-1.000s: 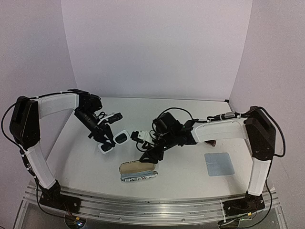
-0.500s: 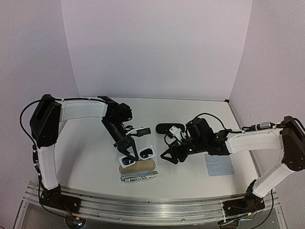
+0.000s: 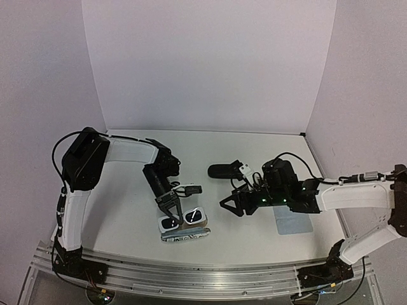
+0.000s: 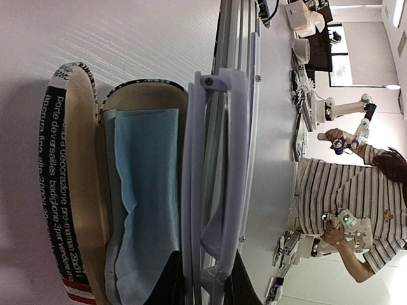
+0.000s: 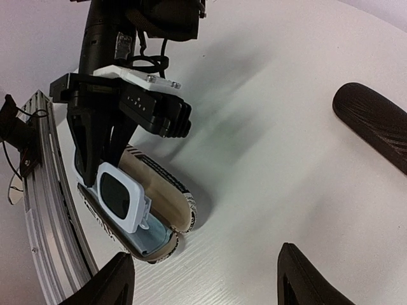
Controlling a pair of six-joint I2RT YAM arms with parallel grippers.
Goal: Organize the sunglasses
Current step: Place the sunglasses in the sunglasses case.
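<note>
The left gripper (image 3: 179,213) pinches the white sunglasses (image 5: 119,197) by the frame, its jaws pressed narrow on it. It holds them folded at the mouth of the open striped case (image 3: 187,236), where a blue cloth (image 4: 140,210) lines the tray. The step in hand looks like seating this pair, so the next move calls for lowering it flat onto the cloth and releasing without tipping the case. Further right, the right gripper (image 3: 231,208) hangs spread and empty near the black case (image 3: 221,170).
</note>
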